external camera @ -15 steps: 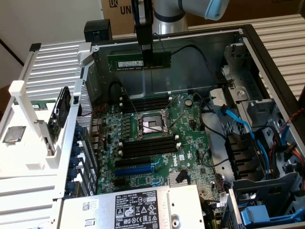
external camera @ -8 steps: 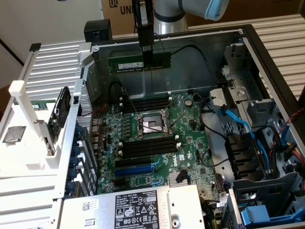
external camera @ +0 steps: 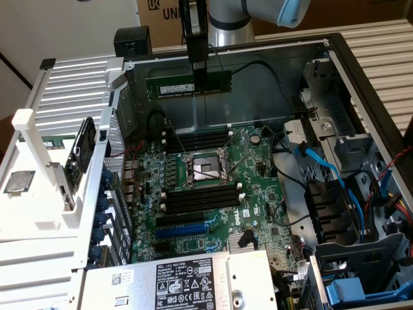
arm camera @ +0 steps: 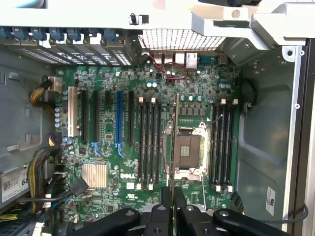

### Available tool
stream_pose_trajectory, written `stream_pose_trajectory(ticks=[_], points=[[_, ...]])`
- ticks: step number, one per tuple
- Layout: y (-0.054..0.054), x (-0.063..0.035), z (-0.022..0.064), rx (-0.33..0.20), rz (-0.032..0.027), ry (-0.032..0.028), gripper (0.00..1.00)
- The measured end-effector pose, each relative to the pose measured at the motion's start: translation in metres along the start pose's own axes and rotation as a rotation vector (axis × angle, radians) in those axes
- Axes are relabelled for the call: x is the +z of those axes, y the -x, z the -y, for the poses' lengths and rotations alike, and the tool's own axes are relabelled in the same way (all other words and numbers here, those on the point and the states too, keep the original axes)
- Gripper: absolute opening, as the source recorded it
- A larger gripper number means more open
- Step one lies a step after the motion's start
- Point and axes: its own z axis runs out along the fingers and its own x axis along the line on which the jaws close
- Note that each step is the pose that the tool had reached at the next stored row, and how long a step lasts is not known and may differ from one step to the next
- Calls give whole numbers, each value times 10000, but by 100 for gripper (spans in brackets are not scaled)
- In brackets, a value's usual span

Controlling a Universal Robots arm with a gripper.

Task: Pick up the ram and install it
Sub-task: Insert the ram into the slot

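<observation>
Cardboard box (external camera: 169, 14), at 12 o'clock from the processor socket (external camera: 205, 169): letters "UN", cut short by the arm. Power supply label (external camera: 193, 284), at 6 o'clock from the socket: heading "DELL"; fine print illegible. Motherboard (arm camera: 197, 83): white "DELL" silkscreen (arm camera: 129, 174). White sticker (arm camera: 11, 183): digits "65". The ram (external camera: 164, 85): white label, print illegible.

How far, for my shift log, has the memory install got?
Done: the memory stick is picked up, clamped in the gripper. In hand: it hangs above the open case, clear of the motherboard. Left: seating it; the long black slots all look empty.
</observation>
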Motion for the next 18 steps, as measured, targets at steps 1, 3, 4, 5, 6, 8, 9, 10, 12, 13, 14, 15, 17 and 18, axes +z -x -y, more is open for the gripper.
stream_pose_trajectory(ticks=[1, 3, 4, 5, 6, 8, 9, 10, 12, 13, 14, 15, 17, 18], points=[[0, 0, 0, 0, 0, -1, 13], [0, 0, 0, 1, 1, -1, 13], [0, 0, 0, 1, 1, -1, 13], [0, 2, -4, 0, 1, -9, 13], [1, 11, -18, 1, 3, -12, 13], [-13, 18, -21, 1, 25, 5, 13], [-21, 22, -21, 5, 86, 7, 13], [-28, 23, -21, 8, 148, 11, 13], [-44, 25, -21, 16, 283, 27, 13], [-51, 27, -21, 23, 359, 33, 13], [-55, 28, -21, 25, 376, 44, 13], [-55, 27, -21, 26, 376, 46, 13], [-55, 41, -22, 25, 377, 46, 13], [-54, 72, -23, 25, 368, 46, 13]])
